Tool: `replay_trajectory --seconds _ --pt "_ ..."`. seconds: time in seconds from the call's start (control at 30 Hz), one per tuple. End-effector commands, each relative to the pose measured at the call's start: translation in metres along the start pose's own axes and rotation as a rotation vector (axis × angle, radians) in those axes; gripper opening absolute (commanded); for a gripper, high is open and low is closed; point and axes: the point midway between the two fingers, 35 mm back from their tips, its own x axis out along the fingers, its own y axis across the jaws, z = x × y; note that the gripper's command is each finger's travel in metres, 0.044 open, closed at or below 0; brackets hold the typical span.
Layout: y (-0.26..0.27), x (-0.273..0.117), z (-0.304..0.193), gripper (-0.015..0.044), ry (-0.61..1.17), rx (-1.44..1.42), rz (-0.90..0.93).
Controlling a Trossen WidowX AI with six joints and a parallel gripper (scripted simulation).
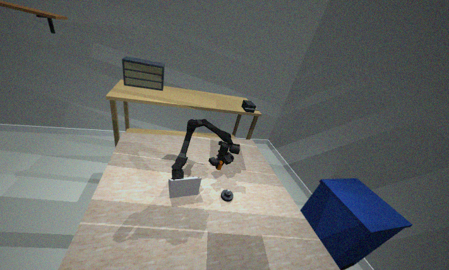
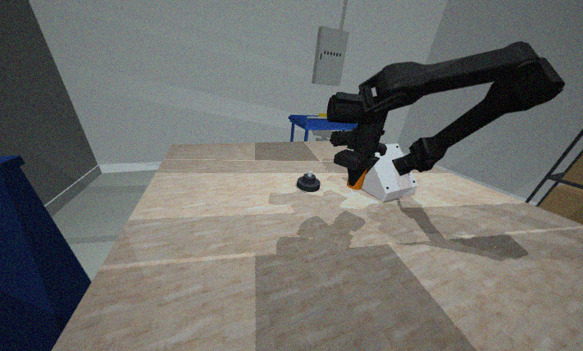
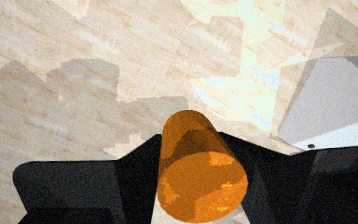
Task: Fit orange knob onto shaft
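Observation:
The orange knob (image 1: 219, 166) (image 2: 357, 182) (image 3: 203, 187) is a tapered cylinder. My gripper (image 1: 220, 163) (image 2: 357, 176) (image 3: 188, 138) is shut on it, one black finger on each side, and holds it off the table. The knob's underside and hole are hidden. The dark round pedestal (image 1: 227, 197) (image 2: 308, 185) stands on the table, with the small silver shaft (image 2: 309, 174) upright and bare on top. In the exterior view the pedestal is left of the knob; in the top view it is nearer the camera. The shaft's flat side is too small to make out.
A white slanted block (image 1: 185, 187) (image 2: 384, 174) (image 3: 330, 102) stands beside the arm's base, close to the knob in the exterior view. A big blue box (image 1: 340, 214) (image 2: 18, 226) is beyond the table's edge. Arm shadows fall across the wooden tabletop (image 1: 151, 251) (image 2: 189, 305).

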Motion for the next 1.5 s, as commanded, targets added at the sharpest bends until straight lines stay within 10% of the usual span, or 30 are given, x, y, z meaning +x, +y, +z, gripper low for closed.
replay_trajectory --seconds 0.0,1.47 --pt "0.000 -0.017 0.001 0.0000 -0.007 -0.004 0.006" --pt "-0.011 -0.023 0.096 0.0000 -0.013 -0.007 0.007"
